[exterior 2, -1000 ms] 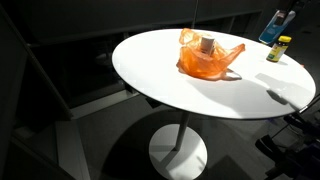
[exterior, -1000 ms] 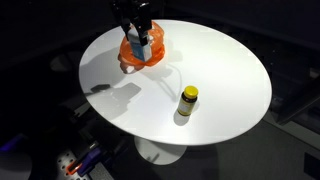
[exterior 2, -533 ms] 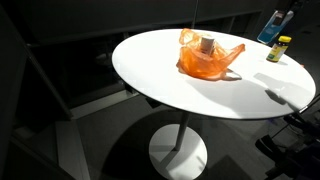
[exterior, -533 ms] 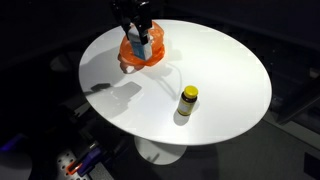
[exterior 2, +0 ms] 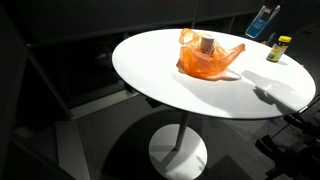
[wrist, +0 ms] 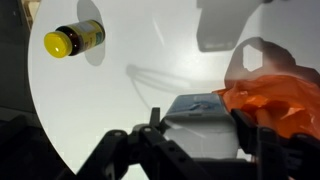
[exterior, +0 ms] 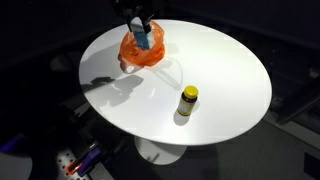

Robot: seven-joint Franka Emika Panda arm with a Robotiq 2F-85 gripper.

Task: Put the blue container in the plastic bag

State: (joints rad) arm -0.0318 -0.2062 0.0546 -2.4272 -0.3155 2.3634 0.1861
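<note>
My gripper (exterior: 140, 27) is shut on the blue container (exterior: 143, 41) and holds it in the air above the round white table (exterior: 220, 70). In this exterior view it overlaps the orange plastic bag (exterior: 138, 56). In an exterior view the container (exterior 2: 262, 20) hangs high at the far right, apart from the bag (exterior 2: 205, 60). In the wrist view the container (wrist: 200, 105) sits between my fingers (wrist: 200, 128), and the bag (wrist: 275, 95) lies just to its right on the table.
A yellow-capped bottle (exterior: 188, 100) stands on the table; it also shows in an exterior view (exterior 2: 279, 48) and in the wrist view (wrist: 75, 40). A small grey-white object (exterior 2: 209, 43) sits in the bag's opening. Dark floor surrounds the table.
The gripper has risen with the blue container, which now sits higher in both exterior views. Bag and bottle have not moved.
</note>
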